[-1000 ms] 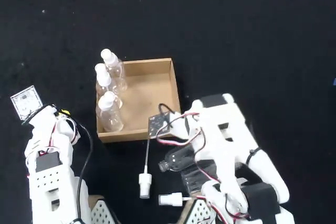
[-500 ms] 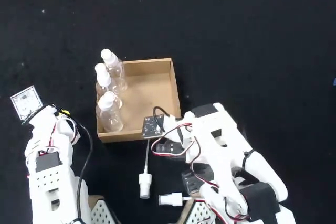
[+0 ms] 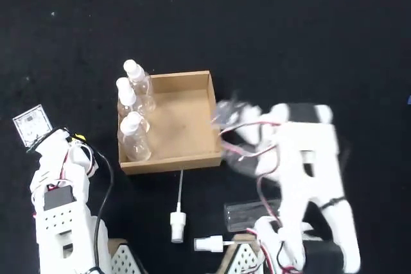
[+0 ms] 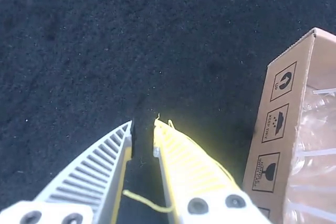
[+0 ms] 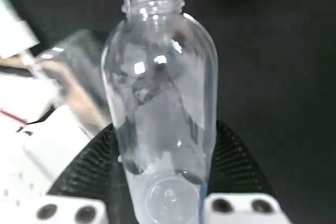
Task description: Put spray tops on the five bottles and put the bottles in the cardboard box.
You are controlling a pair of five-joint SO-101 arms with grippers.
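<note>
My right gripper is shut on a clear bottle that has no spray top; its open neck points away from the wrist. From above, this bottle hangs blurred just off the right wall of the cardboard box. Three bottles with white spray tops stand along the box's left wall. Another bare bottle lies on the table by the right arm's base. Two loose spray tops lie in front of the box. My left gripper is shut on nothing, low over the black table left of the box.
The left arm stands at the near left with a square camera board on its wrist. The table is covered in black cloth, bare at the back and far right. Both arm bases crowd the near edge.
The right arm has lifted the bare bottle off the table in front of the box and swung it up and to the right of the box. The left arm has stayed still.
</note>
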